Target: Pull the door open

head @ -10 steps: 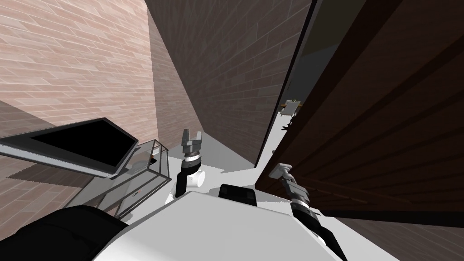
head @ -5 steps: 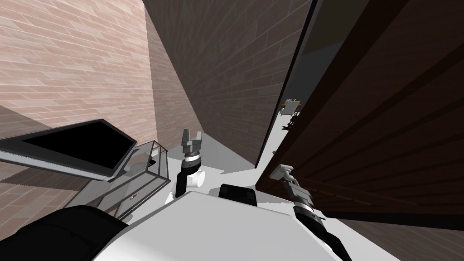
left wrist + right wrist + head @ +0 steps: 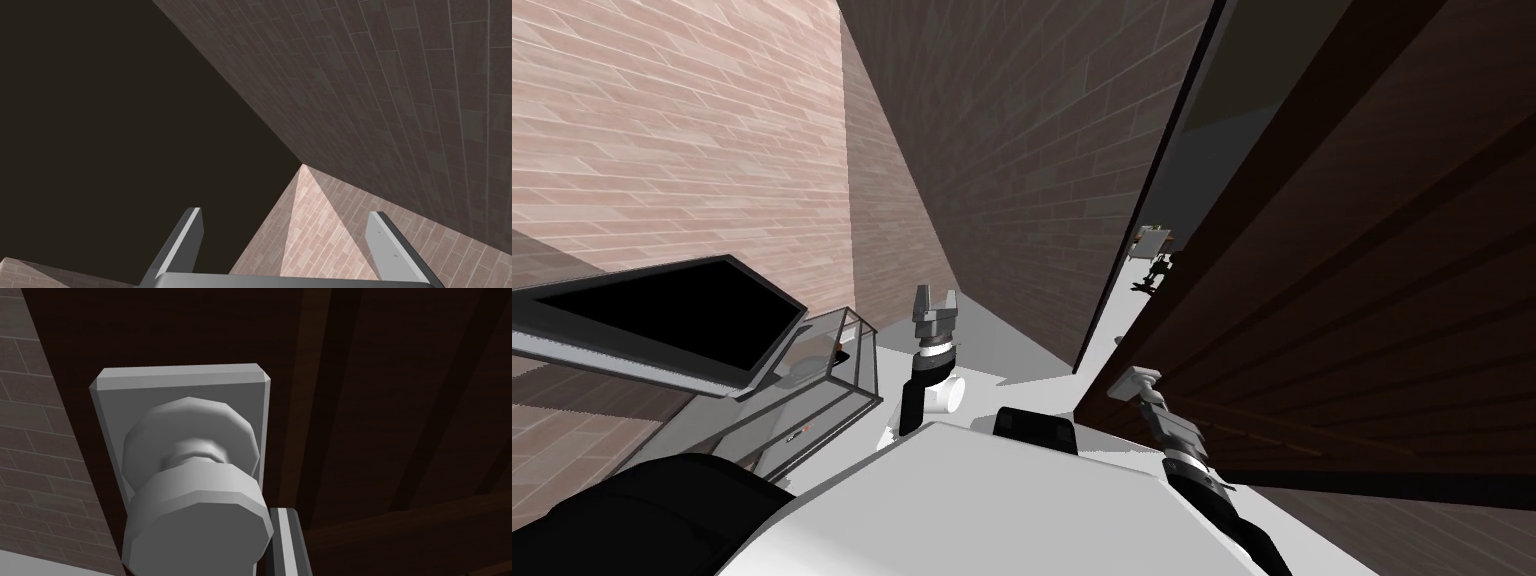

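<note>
A dark brown wooden door (image 3: 1362,250) stands ajar on my right, and its panels fill the background of the right wrist view (image 3: 400,388). Its grey round knob (image 3: 1134,380) sits on a grey square plate (image 3: 180,383). My right gripper (image 3: 1144,388) is shut on the knob (image 3: 200,508). One finger (image 3: 284,538) presses the knob's side and the other is hidden behind it. My left gripper (image 3: 933,303) is held up in front of my chest, away from the door, with its fingers open and empty (image 3: 287,240).
A black flat screen (image 3: 662,320) stands on a glass-sided stand (image 3: 832,390) at my left. Brick walls (image 3: 1012,150) close in ahead and to the left. Small furniture shows through the gap (image 3: 1152,235) past the door's free edge. White floor (image 3: 1012,345) lies ahead.
The door has swung a little further open and the gap beside its edge is wider. My right gripper has stayed on the knob, and the screen and stand have slid slightly left as my view shifted.
</note>
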